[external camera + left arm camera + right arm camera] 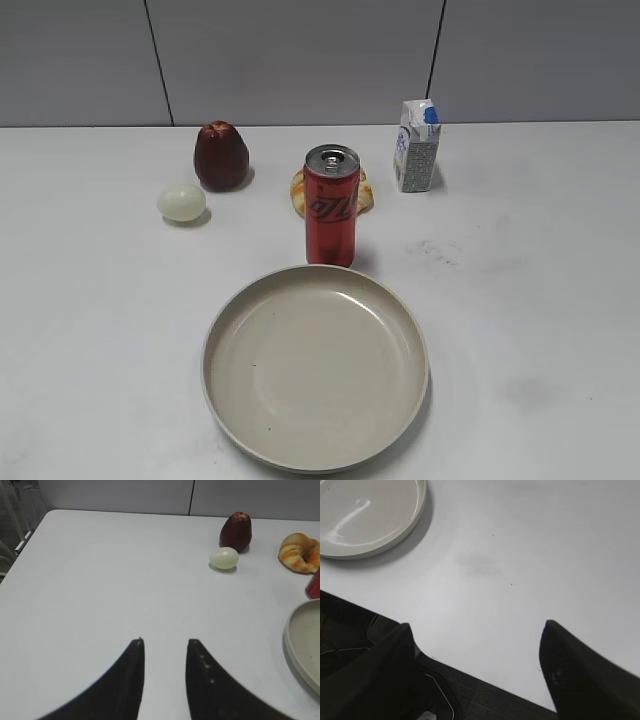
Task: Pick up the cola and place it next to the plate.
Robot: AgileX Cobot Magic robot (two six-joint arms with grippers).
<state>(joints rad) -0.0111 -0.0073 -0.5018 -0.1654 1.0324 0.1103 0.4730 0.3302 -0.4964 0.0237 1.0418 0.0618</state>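
The cola (331, 206), a tall slim red can with a silver top, stands upright just behind the far rim of the plate (315, 367). A red sliver of the cola (314, 585) shows at the right edge of the left wrist view, above the plate's rim (300, 645). The plate (370, 515) is at the top left of the right wrist view. My left gripper (165, 641) is open and empty over bare table left of the plate. My right gripper (477, 627) is wide open and empty over the table's front edge. Neither gripper shows in the exterior view.
A dark red fruit (220, 156) and a pale egg-shaped item (181, 202) lie at the back left. A croissant (300, 192) sits behind the cola. A white-and-blue carton (416, 146) stands at the back right. The table's front edge (485, 680) runs below my right gripper.
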